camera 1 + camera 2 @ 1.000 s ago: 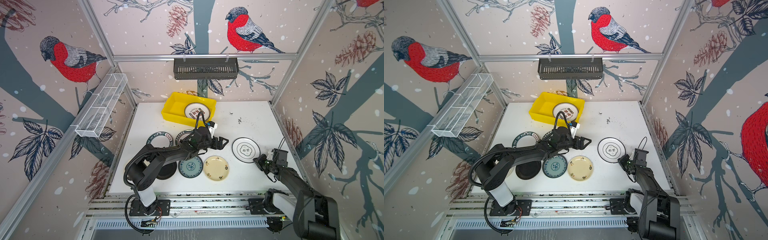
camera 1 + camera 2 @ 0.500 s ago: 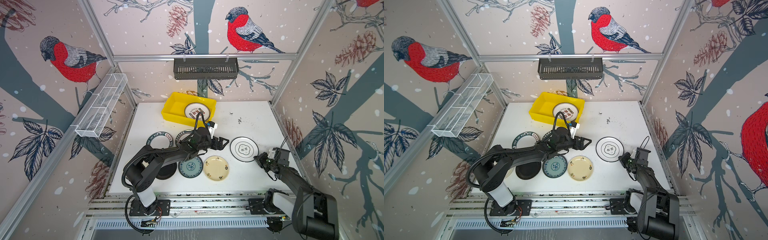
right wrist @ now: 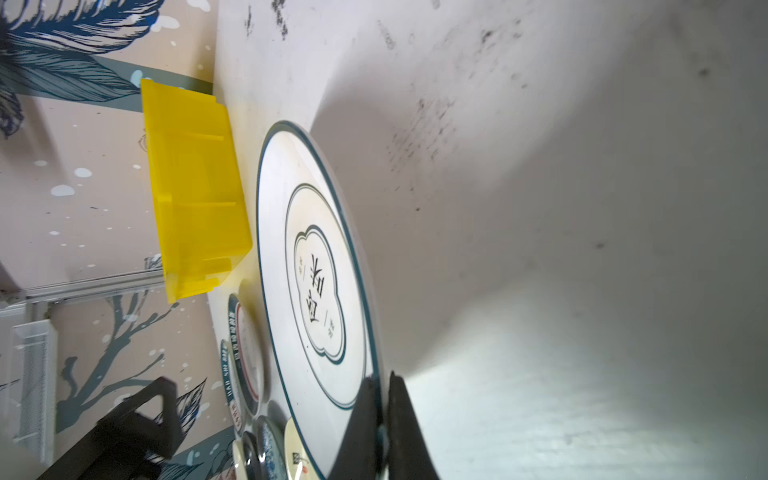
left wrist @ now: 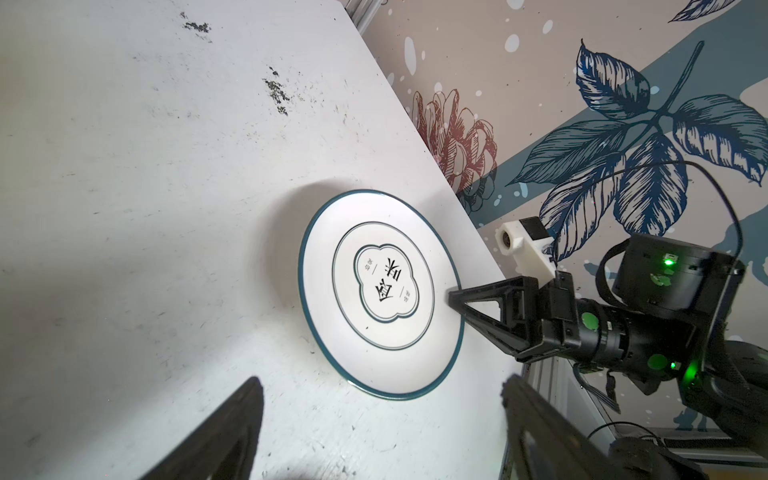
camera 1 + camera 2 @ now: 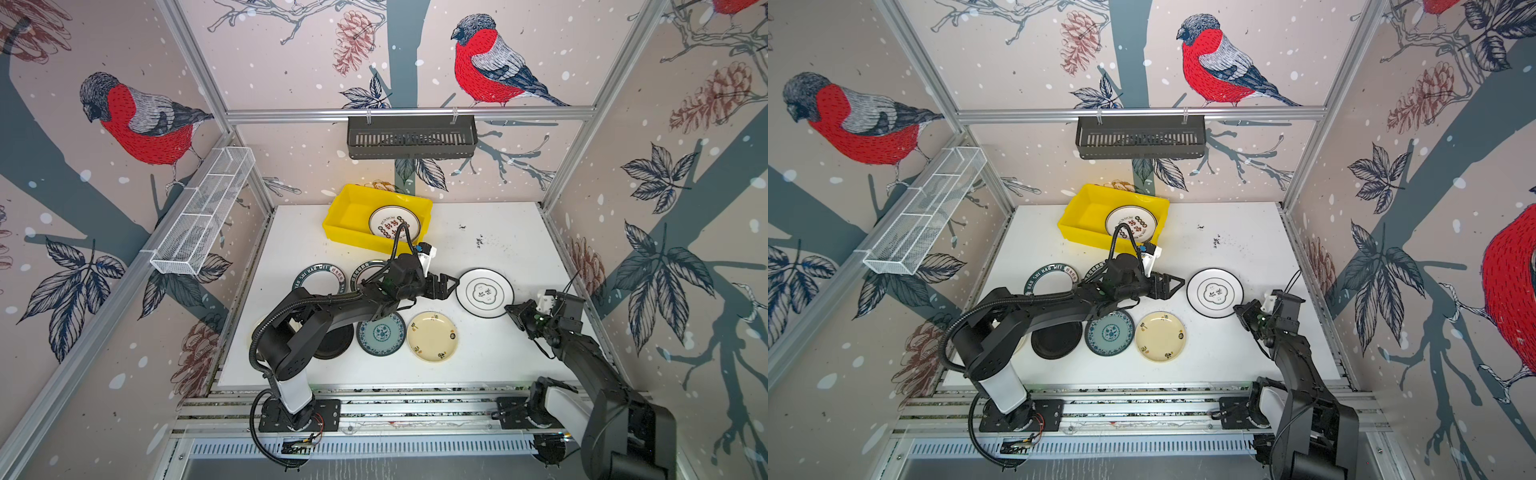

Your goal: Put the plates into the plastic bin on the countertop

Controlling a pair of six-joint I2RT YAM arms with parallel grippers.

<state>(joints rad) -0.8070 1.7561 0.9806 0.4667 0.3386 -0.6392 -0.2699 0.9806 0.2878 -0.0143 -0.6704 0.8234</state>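
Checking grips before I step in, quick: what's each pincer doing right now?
Left pincer: open, holding nothing.
Right pincer: closed on the rim of the white plate.

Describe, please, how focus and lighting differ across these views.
Left wrist view: the white plate is crisp, the left end effector dark and blurred at the frame's edge. Right wrist view: the right end effector is out of focus, with glare on the countertop beside it. Both top views: even light, sharp throughout.
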